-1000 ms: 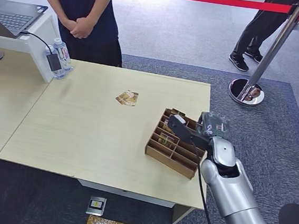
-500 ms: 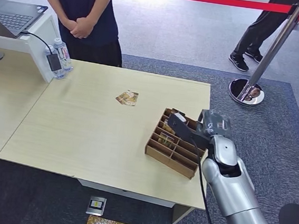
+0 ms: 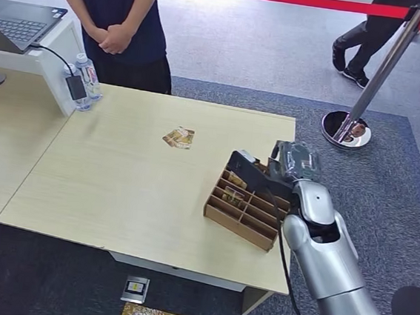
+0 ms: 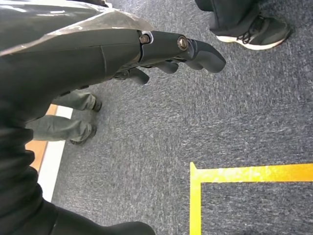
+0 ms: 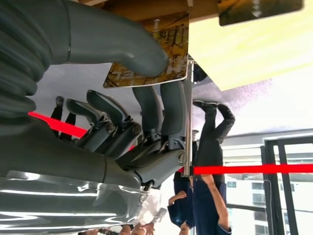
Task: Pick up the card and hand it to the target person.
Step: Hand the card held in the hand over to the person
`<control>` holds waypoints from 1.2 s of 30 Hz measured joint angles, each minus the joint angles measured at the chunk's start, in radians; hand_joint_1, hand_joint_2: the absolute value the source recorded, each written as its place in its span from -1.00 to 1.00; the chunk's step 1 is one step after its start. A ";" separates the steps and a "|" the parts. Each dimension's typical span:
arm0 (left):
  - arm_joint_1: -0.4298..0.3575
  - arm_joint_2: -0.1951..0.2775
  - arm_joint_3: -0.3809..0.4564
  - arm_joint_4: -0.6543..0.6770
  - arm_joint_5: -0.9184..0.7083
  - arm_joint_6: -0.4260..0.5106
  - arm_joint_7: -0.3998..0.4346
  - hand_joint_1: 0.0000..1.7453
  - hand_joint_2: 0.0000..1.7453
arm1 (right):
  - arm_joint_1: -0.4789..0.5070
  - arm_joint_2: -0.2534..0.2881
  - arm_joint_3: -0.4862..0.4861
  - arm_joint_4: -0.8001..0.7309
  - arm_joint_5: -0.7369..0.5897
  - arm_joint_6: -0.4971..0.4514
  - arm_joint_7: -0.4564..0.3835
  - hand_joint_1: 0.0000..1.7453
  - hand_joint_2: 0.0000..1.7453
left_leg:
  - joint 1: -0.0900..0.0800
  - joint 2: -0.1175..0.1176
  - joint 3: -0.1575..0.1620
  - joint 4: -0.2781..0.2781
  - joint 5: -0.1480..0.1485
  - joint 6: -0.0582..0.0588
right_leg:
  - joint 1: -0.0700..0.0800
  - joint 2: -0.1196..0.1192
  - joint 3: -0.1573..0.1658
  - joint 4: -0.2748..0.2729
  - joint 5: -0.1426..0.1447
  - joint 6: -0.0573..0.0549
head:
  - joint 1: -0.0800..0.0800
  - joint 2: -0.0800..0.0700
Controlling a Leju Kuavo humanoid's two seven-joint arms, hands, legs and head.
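Observation:
My right hand (image 3: 268, 170) hovers over the far end of a wooden divided box (image 3: 239, 214) near the table's right edge. In the right wrist view its thumb (image 5: 122, 41) and fingers (image 5: 162, 107) pinch a gold-patterned card (image 5: 167, 46). Two similar cards (image 3: 178, 137) lie on the pale wooden table (image 3: 116, 178), left of the box. A person in a dark blue shirt (image 3: 117, 14) stands at the far edge with hands clasped. My left hand (image 4: 147, 49) hangs over grey carpet, fingers stretched out, holding nothing.
Two water bottles (image 3: 89, 77) and a small black box on a cable stand at the table's far left, beside a white riser with a laptop (image 3: 18, 20). A chrome post (image 3: 372, 84) with red rope stands to the far right. Other people's legs (image 3: 357, 38) are beyond it.
My right hand has lifted slightly and shifted toward the far side of the box with the card pinched in it. A walker behind the rope has stepped along.

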 joint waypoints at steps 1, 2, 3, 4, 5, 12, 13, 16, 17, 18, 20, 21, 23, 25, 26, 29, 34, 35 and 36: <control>0.000 0.000 0.000 0.000 0.000 0.001 -0.001 -1.00 1.00 | -0.003 0.001 0.004 -0.009 -0.003 0.006 -0.009 1.00 1.00 | 0.000 0.000 0.000 0.000 0.000 0.000 | 0.000 0.000 0.000 0.000 0.000 0.000 | 0.000 0.000; 0.000 0.000 0.000 0.000 0.000 0.001 -0.002 -1.00 1.00 | -0.006 0.002 0.008 -0.019 -0.008 0.012 -0.017 1.00 1.00 | 0.000 0.000 0.000 0.000 0.000 0.000 | 0.000 0.000 0.000 0.000 0.000 0.000 | 0.000 0.000; 0.000 0.000 0.000 0.000 0.000 0.002 -0.003 -1.00 1.00 | -0.010 0.003 0.014 -0.029 -0.012 0.019 -0.025 1.00 1.00 | 0.000 0.000 0.000 0.000 0.000 0.000 | 0.000 0.000 0.000 0.000 0.000 0.000 | 0.000 0.000; 0.000 0.000 0.000 0.000 0.000 0.002 -0.005 -1.00 1.00 | -0.013 0.004 0.020 -0.040 -0.017 0.025 -0.031 1.00 1.00 | 0.000 0.000 0.000 0.000 0.000 0.000 | 0.000 0.000 0.000 0.000 0.000 0.000 | 0.000 0.000; 0.000 0.000 0.000 0.000 0.000 0.003 -0.006 -1.00 1.00 | -0.016 0.004 0.026 -0.051 -0.023 0.031 -0.035 1.00 1.00 | 0.000 0.000 0.000 0.000 0.000 0.000 | 0.000 0.000 0.000 0.000 0.000 0.000 | 0.000 0.000; 0.000 0.000 0.003 0.000 0.000 0.003 -0.010 -1.00 1.00 | -0.032 0.004 0.063 -0.117 -0.078 0.062 -0.064 1.00 1.00 | 0.000 0.000 0.000 0.000 0.000 0.000 | 0.000 0.000 0.000 0.000 0.000 0.000 | 0.000 0.000; 0.000 0.000 0.003 0.000 0.000 0.004 -0.010 -1.00 1.00 | -0.036 0.004 0.068 -0.124 -0.089 0.067 -0.070 1.00 1.00 | 0.000 0.000 0.000 0.000 0.000 0.000 | 0.000 0.000 0.000 0.000 0.000 0.000 | 0.000 0.000; 0.000 0.000 0.003 0.000 0.000 0.004 -0.010 -1.00 1.00 | -0.053 0.006 0.080 -0.139 -0.119 0.079 -0.082 1.00 1.00 | 0.000 0.000 0.000 0.000 0.000 0.000 | 0.000 0.000 0.000 0.000 0.000 0.000 | 0.000 0.000; 0.000 0.000 0.003 0.000 0.000 0.005 -0.010 -1.00 1.00 | -0.061 0.007 0.085 -0.140 -0.128 0.081 -0.085 1.00 1.00 | 0.000 0.000 0.000 0.000 0.000 0.000 | 0.000 0.000 0.000 0.000 0.000 0.000 | 0.000 0.000; 0.000 0.000 0.003 0.000 -0.001 0.005 -0.010 -1.00 1.00 | -0.069 0.010 0.089 -0.141 -0.138 0.083 -0.087 1.00 1.00 | 0.000 0.000 0.000 0.000 0.000 0.000 | 0.000 0.000 0.000 0.000 0.000 0.000 | 0.000 0.000; 0.000 0.000 0.003 0.000 -0.003 0.006 -0.011 -1.00 1.00 | -0.089 0.022 0.098 -0.138 -0.158 0.085 -0.091 1.00 1.00 | 0.000 0.000 0.000 0.000 0.001 -0.001 | 0.000 0.000 0.000 0.000 0.001 -0.001 | 0.000 0.000; 0.000 0.000 0.003 0.000 -0.005 0.006 -0.011 -1.00 1.00 | -0.102 0.032 0.103 -0.133 -0.168 0.086 -0.092 1.00 1.00 | 0.000 0.000 0.000 0.000 0.001 -0.001 | 0.000 0.000 -0.001 0.000 0.001 -0.001 | 0.000 0.000; -0.001 0.000 0.003 0.000 -0.009 0.005 -0.012 -1.00 1.00 | -0.132 0.056 0.111 -0.112 -0.186 0.086 -0.091 1.00 1.00 | 0.000 0.000 0.000 0.000 0.001 -0.001 | 0.000 0.000 -0.001 0.000 0.001 -0.001 | 0.000 0.000; -0.001 0.000 0.003 0.000 -0.012 0.003 -0.012 -1.00 1.00 | -0.162 0.080 0.120 -0.082 -0.195 0.080 -0.089 1.00 1.00 | 0.000 0.000 -0.001 0.000 0.001 -0.001 | 0.000 0.000 -0.001 0.001 0.001 -0.001 | 0.000 0.000; -0.001 0.000 0.003 0.000 -0.013 0.002 -0.012 -1.00 1.00 | -0.176 0.093 0.123 -0.066 -0.197 0.074 -0.088 1.00 1.00 | 0.000 0.000 -0.001 0.000 0.001 -0.001 | 0.000 0.000 -0.001 0.001 0.001 -0.001 | 0.000 0.000; -0.002 0.000 0.003 0.000 -0.016 -0.002 -0.012 -1.00 1.00 | -0.222 0.135 0.129 0.000 -0.195 0.045 -0.080 1.00 1.00 | 0.001 0.000 -0.001 0.000 0.002 -0.001 | 0.000 0.000 -0.001 0.001 0.001 -0.001 | 0.000 0.000; -0.003 0.000 0.002 0.000 -0.020 -0.010 -0.012 -1.00 1.00 | -0.292 0.203 0.140 0.136 -0.183 -0.016 -0.066 1.00 1.00 | 0.001 0.000 -0.001 0.000 0.002 -0.001 | 0.001 0.000 -0.001 0.001 0.001 -0.001 | 0.000 0.000; -0.003 0.000 0.002 0.000 -0.022 -0.011 -0.012 -1.00 1.00 | -0.304 0.216 0.140 0.165 -0.180 -0.031 -0.065 1.00 1.00 | 0.001 0.000 -0.001 0.000 0.002 -0.001 | 0.001 0.000 -0.001 0.001 0.001 -0.001 | 0.000 0.000; -0.003 0.000 0.002 0.000 -0.025 -0.012 -0.012 -1.00 1.00 | -0.315 0.227 0.140 0.193 -0.177 -0.044 -0.063 1.00 1.00 | 0.001 0.000 -0.001 0.000 0.002 -0.001 | 0.001 0.000 -0.001 0.001 0.001 -0.001 | 0.000 0.000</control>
